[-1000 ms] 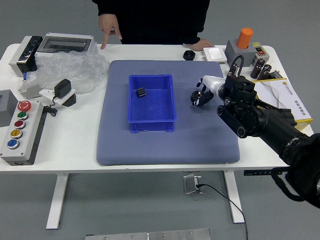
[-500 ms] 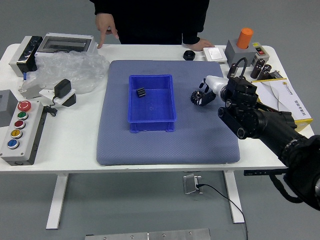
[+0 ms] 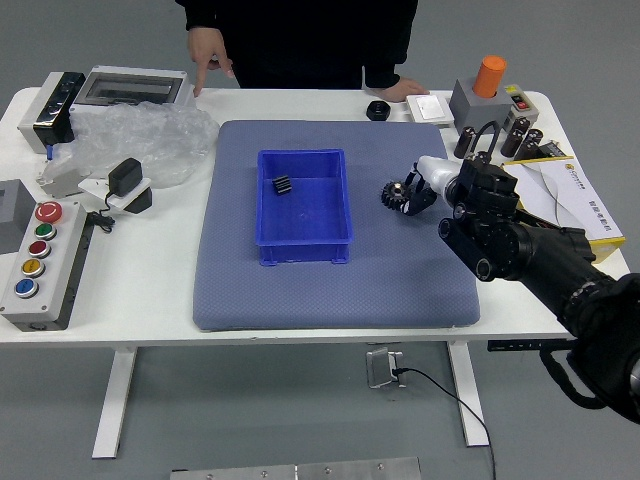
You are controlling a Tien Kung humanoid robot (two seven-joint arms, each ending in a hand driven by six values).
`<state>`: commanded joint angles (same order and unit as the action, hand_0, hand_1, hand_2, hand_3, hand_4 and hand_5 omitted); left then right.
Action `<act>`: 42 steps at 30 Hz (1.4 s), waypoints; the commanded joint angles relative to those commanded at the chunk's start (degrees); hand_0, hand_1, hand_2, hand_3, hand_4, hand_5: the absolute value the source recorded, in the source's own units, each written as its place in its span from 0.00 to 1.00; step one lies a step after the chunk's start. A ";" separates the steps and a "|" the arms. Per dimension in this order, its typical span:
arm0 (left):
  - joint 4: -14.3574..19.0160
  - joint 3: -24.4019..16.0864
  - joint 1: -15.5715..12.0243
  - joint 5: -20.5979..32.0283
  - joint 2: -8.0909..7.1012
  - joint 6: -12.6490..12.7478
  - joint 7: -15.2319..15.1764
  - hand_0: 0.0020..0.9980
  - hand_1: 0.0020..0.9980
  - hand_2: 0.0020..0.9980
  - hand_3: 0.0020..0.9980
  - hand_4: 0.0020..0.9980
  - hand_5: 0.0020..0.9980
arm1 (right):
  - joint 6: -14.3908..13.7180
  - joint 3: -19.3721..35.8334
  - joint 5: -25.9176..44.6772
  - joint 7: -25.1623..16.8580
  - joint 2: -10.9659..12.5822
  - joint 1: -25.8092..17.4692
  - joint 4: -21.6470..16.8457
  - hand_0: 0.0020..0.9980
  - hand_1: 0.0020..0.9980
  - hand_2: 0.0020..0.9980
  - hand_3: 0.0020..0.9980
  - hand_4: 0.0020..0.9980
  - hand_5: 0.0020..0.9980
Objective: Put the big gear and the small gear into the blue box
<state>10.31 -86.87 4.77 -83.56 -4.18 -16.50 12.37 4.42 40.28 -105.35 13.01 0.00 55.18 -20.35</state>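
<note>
The robot's right hand (image 3: 430, 184) reaches in over the blue-grey mat (image 3: 330, 300), its white back up, with a dark toothed gear (image 3: 394, 194) just beside it on the blue box's side. The hand's dark end comes right up to the gear's near-right rim — whether the two touch, and whether the hand is wide, narrow or closed on anything, I cannot tell. That gear lies on the mat, to the right of the open blue box (image 3: 348, 215), nearer the hand than the box. A second dark piece with ridged sides (image 3: 282, 184) sits inside the box, toward its left wall, well apart from the hand. At the table's far side stands a person in black (image 3: 300, 40): one hand (image 3: 208, 50) points down at the table's far edge, close to a grey and white case (image 3: 130, 88), and the other hand (image 3: 404, 89) rests on the tabletop, near a black round object (image 3: 378, 110). A panel of coloured buttons (image 3: 45, 268) stands at the left — red, green, yellow and blue among them.
</note>
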 joint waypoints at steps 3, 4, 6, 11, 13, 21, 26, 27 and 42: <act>0.00 -0.12 -0.04 -0.26 -0.06 -0.04 0.02 0.86 0.82 0.83 0.87 0.78 0.31 | 0.32 -0.14 0.13 0.33 0.00 0.19 -0.08 0.63 0.58 0.69 0.75 0.77 0.27; 0.00 -0.16 -0.04 -0.36 -0.08 -0.05 0.02 0.86 0.82 0.83 0.87 0.78 0.31 | 0.37 -0.18 0.18 0.42 0.00 0.26 -0.10 0.63 0.58 0.69 0.75 0.77 0.27; 0.00 -0.25 0.00 -0.54 -0.11 -0.07 0.01 0.86 0.82 0.83 0.87 0.78 0.31 | 0.34 -0.22 0.26 0.52 0.00 0.39 -0.07 0.62 0.59 0.69 0.76 0.75 0.25; 0.00 -0.38 0.09 -0.88 -0.21 -0.11 0.05 0.86 0.82 0.83 0.87 0.78 0.31 | 0.19 -0.37 0.49 0.59 0.00 0.86 0.28 0.62 0.59 0.69 0.76 0.75 0.25; 0.00 -0.35 0.04 -0.89 -0.24 -0.13 0.07 0.86 0.82 0.83 0.87 0.78 0.31 | 0.23 -0.34 0.60 0.61 0.00 1.03 0.33 0.63 0.59 0.70 0.77 0.76 0.25; 0.00 0.12 -0.72 0.10 -0.72 0.01 0.02 0.86 0.82 0.83 0.87 0.78 0.31 | 3.47 0.58 0.61 3.28 0.91 1.15 -3.12 0.63 0.60 0.71 0.79 0.76 0.25; 0.00 0.00 -1.42 0.48 -1.32 0.16 -0.06 0.86 0.82 0.83 0.87 0.78 0.31 | 7.92 2.03 0.21 6.50 3.60 1.57 -6.76 0.62 0.60 0.72 0.81 0.77 0.26; 0.00 -0.07 -1.44 0.45 -1.39 0.17 -0.09 0.86 0.82 0.83 0.87 0.78 0.31 | 8.57 2.12 0.23 6.88 3.97 1.59 -7.20 0.62 0.60 0.72 0.81 0.77 0.26; 0.00 0.31 -2.40 1.95 -2.10 0.44 -0.34 0.86 0.82 0.83 0.87 0.78 0.31 | 19.20 8.54 -3.87 15.26 13.53 -2.57 -22.99 0.61 0.60 0.74 0.84 0.81 0.33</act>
<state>10.31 -86.55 2.37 -81.61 -6.28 -16.06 12.03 23.62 48.82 -109.22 28.27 13.53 52.61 -43.34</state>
